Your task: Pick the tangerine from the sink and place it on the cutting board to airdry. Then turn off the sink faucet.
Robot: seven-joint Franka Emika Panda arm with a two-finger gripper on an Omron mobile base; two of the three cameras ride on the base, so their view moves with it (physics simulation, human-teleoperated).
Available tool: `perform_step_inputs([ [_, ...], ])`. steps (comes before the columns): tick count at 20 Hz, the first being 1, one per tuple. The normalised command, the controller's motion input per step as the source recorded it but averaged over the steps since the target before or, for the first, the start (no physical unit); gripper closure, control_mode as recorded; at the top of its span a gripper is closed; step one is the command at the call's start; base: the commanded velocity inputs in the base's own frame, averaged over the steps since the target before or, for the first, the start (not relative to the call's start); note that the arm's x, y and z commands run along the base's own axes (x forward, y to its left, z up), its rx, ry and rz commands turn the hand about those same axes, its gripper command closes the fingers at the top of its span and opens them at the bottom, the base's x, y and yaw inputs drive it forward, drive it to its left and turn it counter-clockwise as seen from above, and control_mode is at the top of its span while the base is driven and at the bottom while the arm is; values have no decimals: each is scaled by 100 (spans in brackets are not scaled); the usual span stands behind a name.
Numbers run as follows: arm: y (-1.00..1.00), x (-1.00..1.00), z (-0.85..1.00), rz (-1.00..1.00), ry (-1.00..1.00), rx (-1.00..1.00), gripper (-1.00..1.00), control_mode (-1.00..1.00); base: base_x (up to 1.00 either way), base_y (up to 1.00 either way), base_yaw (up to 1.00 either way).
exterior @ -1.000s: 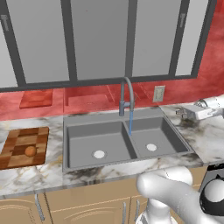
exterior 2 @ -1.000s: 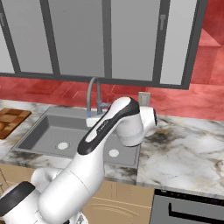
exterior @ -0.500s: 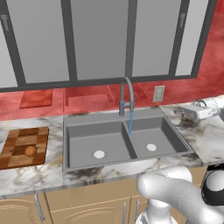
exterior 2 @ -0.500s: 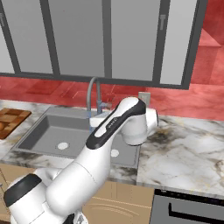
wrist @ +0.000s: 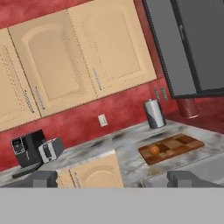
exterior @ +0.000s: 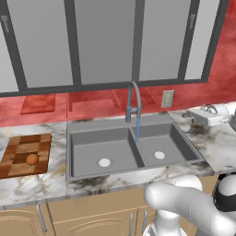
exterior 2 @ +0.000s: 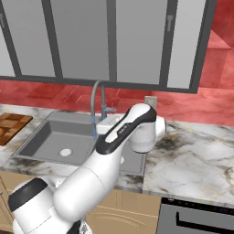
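The tangerine (exterior: 31, 159) rests on the checkered cutting board (exterior: 18, 152) on the counter left of the sink (exterior: 87, 138). The hand view looks along the counter at the same tangerine (wrist: 154, 149) and cutting board (wrist: 179, 144) far off. The sink faucet (exterior: 133, 99) stands behind the divider, and a thin blue stream of water falls from its spout into the sink (exterior 2: 43, 132). My gripper (exterior: 192, 113) hovers over the counter right of the sink, pointing left toward the faucet (exterior 2: 97, 98). The gripper (wrist: 116, 179) is open and empty, its fingertips (wrist: 43, 178) wide apart.
A reflection of the cutting board (exterior: 38, 104) shows on the red backsplash at the left. A wall outlet (exterior: 167, 98) sits right of the faucet. Far along the counter stand a paper towel roll (wrist: 154, 113), a toaster (wrist: 51, 148) and a coffee machine (wrist: 27, 151).
My hand has shifted slightly left toward the faucet. The tangerine stays on the cutting board and the water keeps running.
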Motion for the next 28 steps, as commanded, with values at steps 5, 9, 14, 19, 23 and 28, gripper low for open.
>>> perform_step_inputs([
  [5,5,4,0,-5,-10,6,-100,-100,0,0,0],
  [9,20,17,2,-9,-8,0,-100,-100,0,0,0],
  [14,8,23,8,-11,-7,0,-100,-100,0,0,0],
  [19,1,30,2,-14,-3,0,-100,-100,0,0,0],
  [23,-24,36,-1,-12,0,0,-100,-100,0,0,0],
  [28,-20,37,-2,-10,0,0,-100,-100,0,0,0],
])
